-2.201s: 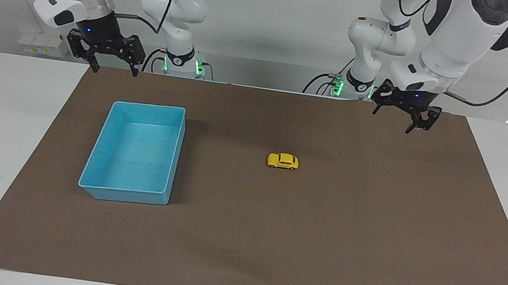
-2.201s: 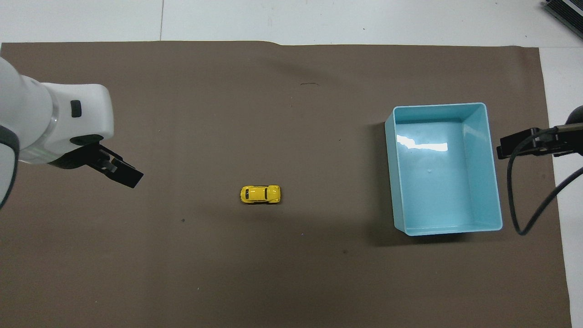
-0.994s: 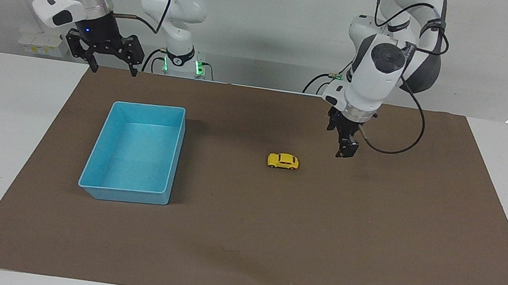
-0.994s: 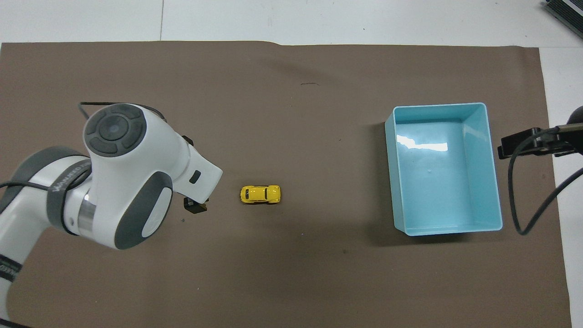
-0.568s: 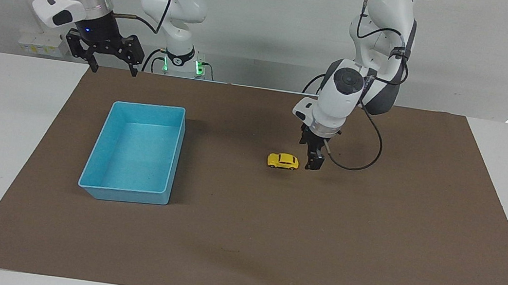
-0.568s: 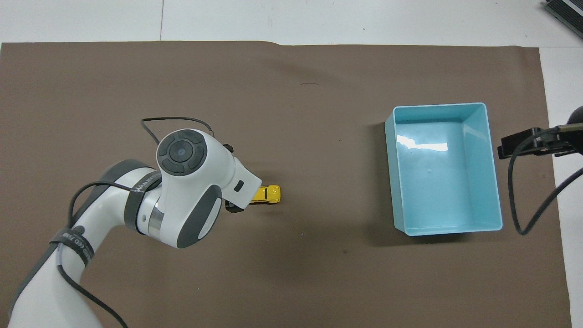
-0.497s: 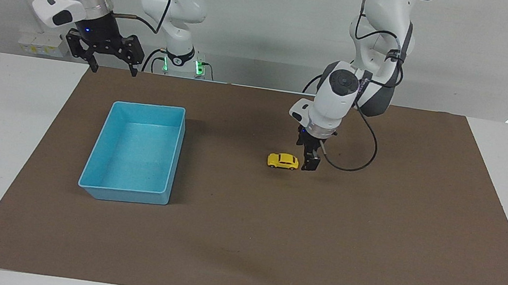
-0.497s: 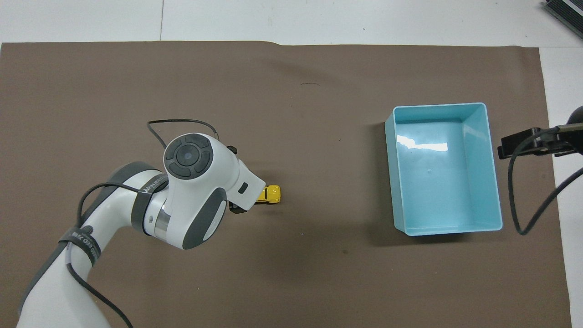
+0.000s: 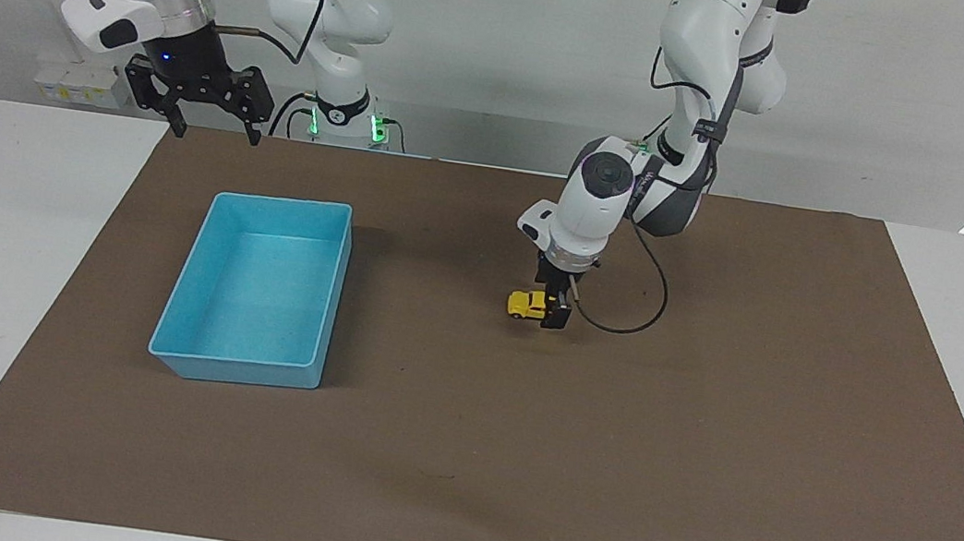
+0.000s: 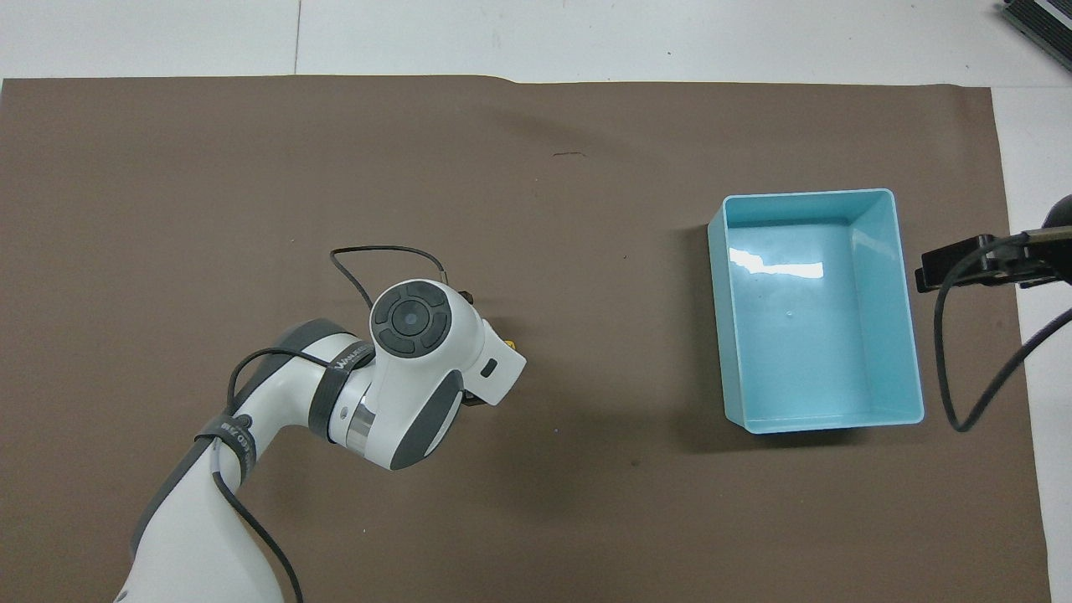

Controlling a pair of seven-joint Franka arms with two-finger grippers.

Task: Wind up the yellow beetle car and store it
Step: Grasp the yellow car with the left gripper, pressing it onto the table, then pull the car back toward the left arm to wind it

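My left arm [image 10: 402,377] reaches out over the brown mat [image 10: 536,519], well apart from the bin [image 10: 816,310], toward the left arm's end of it. Only a yellow sliver of the car [image 10: 510,342] peeks past my wrist. My right fingers [image 10: 963,264] wait just beside the bin.

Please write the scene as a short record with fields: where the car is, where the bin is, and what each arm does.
car: yellow beetle car stands on the brown mat, toward the middle of the table
bin: blue bin on the mat, toward the right arm's end, nothing in it
left gripper: left gripper is down at the car, at the end of it that points to the left arm's side
right gripper: right gripper waits over the mat's edge, jaws open, holds nothing
car stored: not yet
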